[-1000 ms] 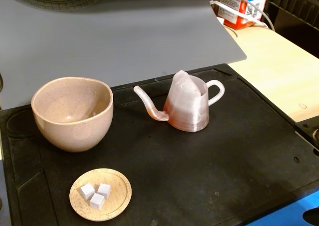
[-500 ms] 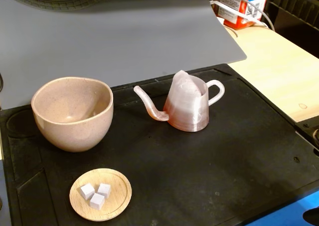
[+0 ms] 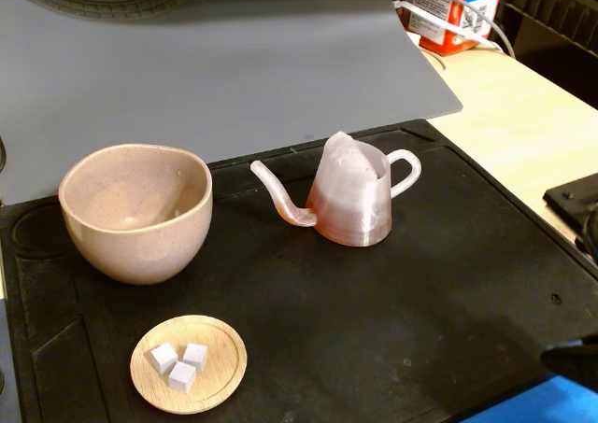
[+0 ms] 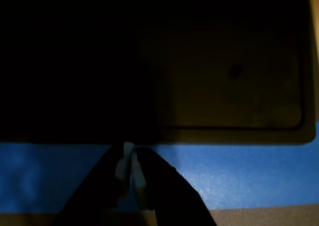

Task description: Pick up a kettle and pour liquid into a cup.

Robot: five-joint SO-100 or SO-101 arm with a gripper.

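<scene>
Plastic is what the kettle appears to be made of, thin, translucent and ribbed, so I judge it light, a little flexible and easy to tip or push aside, with a smooth surface that may slip. A reddish-brown tint colours its lower part. It stands upright on the black mat, its loop handle turned to the right of the body in the fixed view and its long thin spout turned to the left. I think the handle, or the upper body just beside it, is the best place to take hold; the spout looks too thin and fragile. Left of the kettle, apart from it, stands the cup, which looks ceramic, heavy and stable. Nearer the camera than the kettle lies a small wooden dish with white cubes. In the wrist view the end effector has its fingertips pressed together, pinching nothing, over a blue surface at the mat's edge, well apart from the kettle.
</scene>
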